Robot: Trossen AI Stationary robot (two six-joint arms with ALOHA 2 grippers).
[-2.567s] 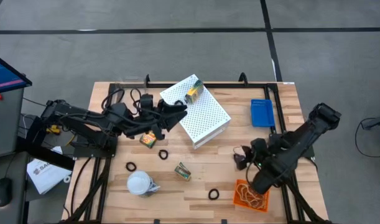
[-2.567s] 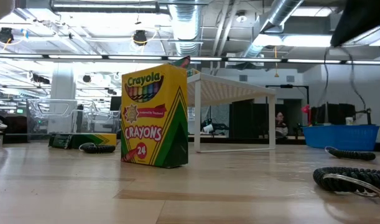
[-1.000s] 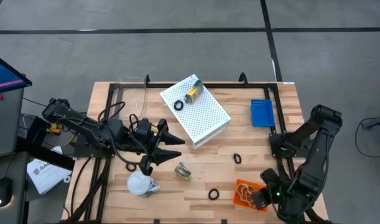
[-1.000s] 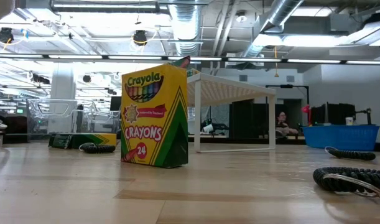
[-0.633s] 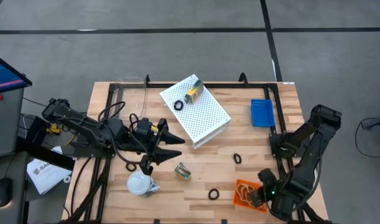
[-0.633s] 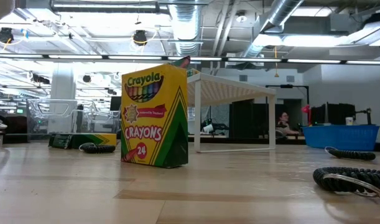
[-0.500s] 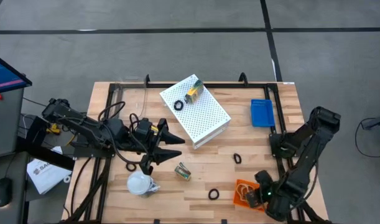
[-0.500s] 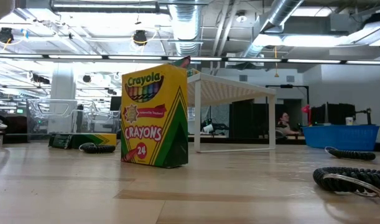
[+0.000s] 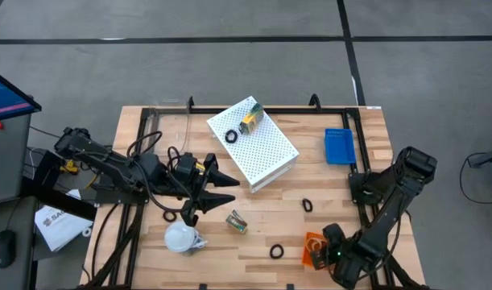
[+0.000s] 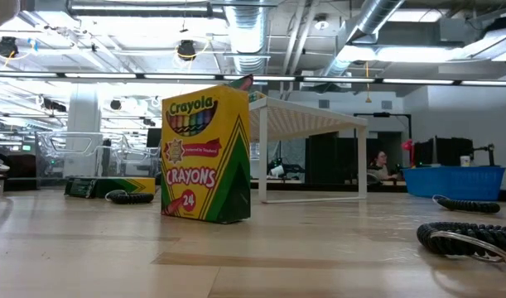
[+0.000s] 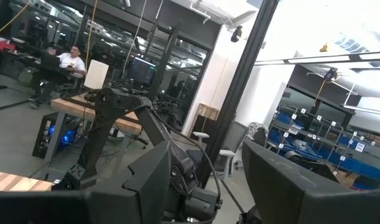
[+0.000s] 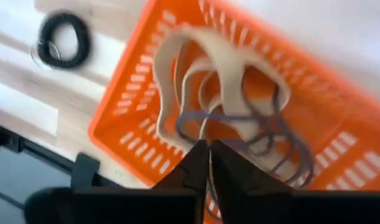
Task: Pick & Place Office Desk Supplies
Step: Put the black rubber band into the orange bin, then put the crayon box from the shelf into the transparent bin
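Rubber-band loops [image 12: 239, 118] lie tangled in the orange basket [image 12: 146, 106]. Your right gripper [image 12: 208, 152] hovers above them, fingertips nearly together, grasping nothing evident; part them slightly, then descend on one strand only.

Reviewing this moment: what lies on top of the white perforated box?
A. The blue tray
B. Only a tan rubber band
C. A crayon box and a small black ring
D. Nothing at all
C. In the high view a yellow-and-green crayon box and a small black ring rest on the white perforated box, while the blue tray sits apart on the table.
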